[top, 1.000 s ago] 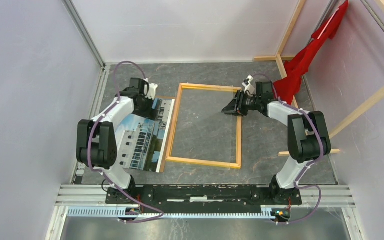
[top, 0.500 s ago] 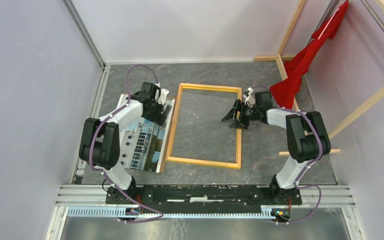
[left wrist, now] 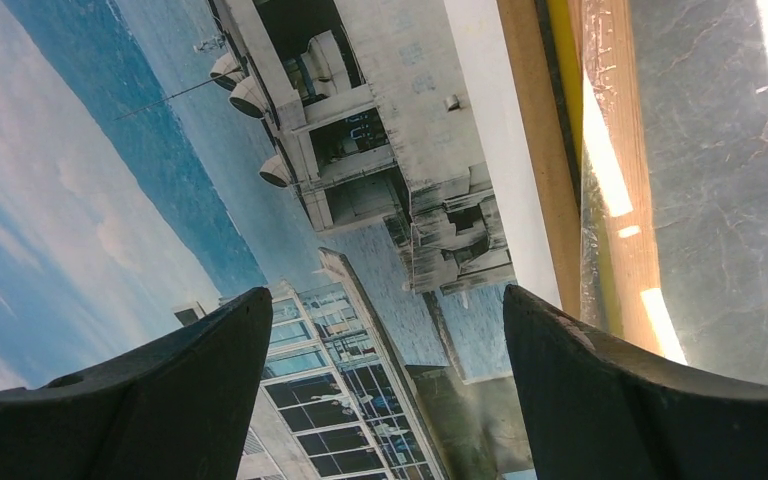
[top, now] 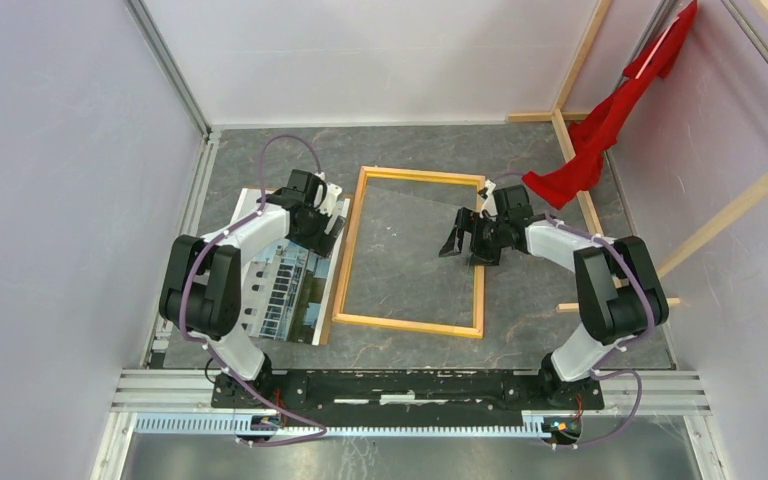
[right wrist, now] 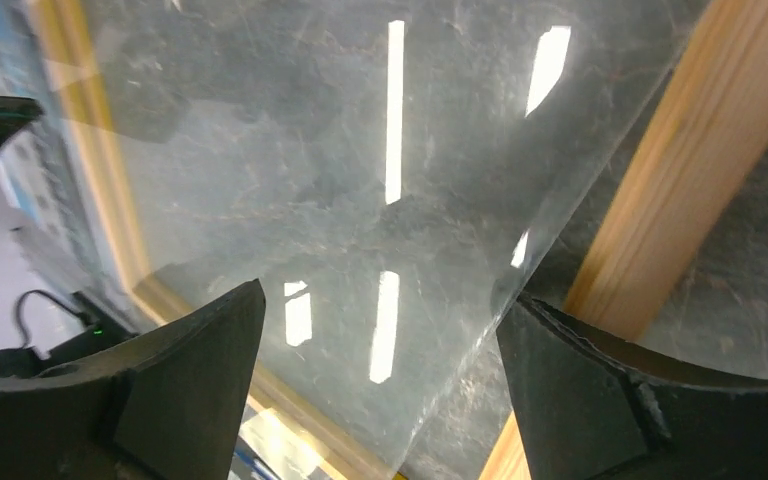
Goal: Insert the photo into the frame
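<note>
The frame (top: 405, 325) lies flat mid-table, its light wood back up. A clear sheet (right wrist: 310, 180) rests askew inside it, and its edge runs near the right rail (right wrist: 660, 200). My right gripper (top: 463, 250) hovers open over that sheet just inside the right rail; in the right wrist view the gripper (right wrist: 380, 380) holds nothing. The photo (top: 280, 285) lies picture side up, left of the frame. My left gripper (top: 332, 230) stands open low over the photo's far right part. In the left wrist view the gripper (left wrist: 385, 390) has the photo (left wrist: 260, 200) below it.
A brown backing sheet (left wrist: 530, 150) sticks out from under the photo beside the frame's left rail (left wrist: 615, 150). A red cloth (top: 600, 130) hangs from bare wooden beams (top: 570, 120) at the back right, close behind my right arm. Walls enclose the table.
My right gripper has opened wide and moved along the frame's right rail toward me over the clear sheet. My left gripper has shifted slightly right along the photo. The red cloth reaches further left.
</note>
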`<state>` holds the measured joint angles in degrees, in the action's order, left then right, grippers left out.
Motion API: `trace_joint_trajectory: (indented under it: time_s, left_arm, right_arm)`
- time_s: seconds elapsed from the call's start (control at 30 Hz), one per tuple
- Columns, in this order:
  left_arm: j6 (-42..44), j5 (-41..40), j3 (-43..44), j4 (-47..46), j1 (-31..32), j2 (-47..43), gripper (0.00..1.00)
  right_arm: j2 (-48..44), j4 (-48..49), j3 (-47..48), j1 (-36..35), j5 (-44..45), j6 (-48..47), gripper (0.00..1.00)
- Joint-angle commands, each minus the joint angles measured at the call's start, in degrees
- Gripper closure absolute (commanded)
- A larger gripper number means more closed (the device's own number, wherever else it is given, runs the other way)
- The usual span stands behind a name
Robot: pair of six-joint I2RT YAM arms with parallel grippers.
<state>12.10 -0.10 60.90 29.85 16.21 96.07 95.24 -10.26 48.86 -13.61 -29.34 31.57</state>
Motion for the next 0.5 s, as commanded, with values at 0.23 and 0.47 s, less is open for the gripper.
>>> trace_joint_trajectory:
  time_s: [0.23, 0.47]
  left_arm:
    - [2.7, -1.5, -0.1, -1.8, 0.1, -0.7, 0.09]
    - [2.9, -1.5, 0.1, -2.0, 0.1, -0.7, 0.1]
  right_arm:
    - [-9.1, -17.2, 7.1, -5.8, 20.0, -5.7, 0.02]
    - [-18.4, -11.6, -5.3, -5.9, 12.8, 1.0, 0.02]
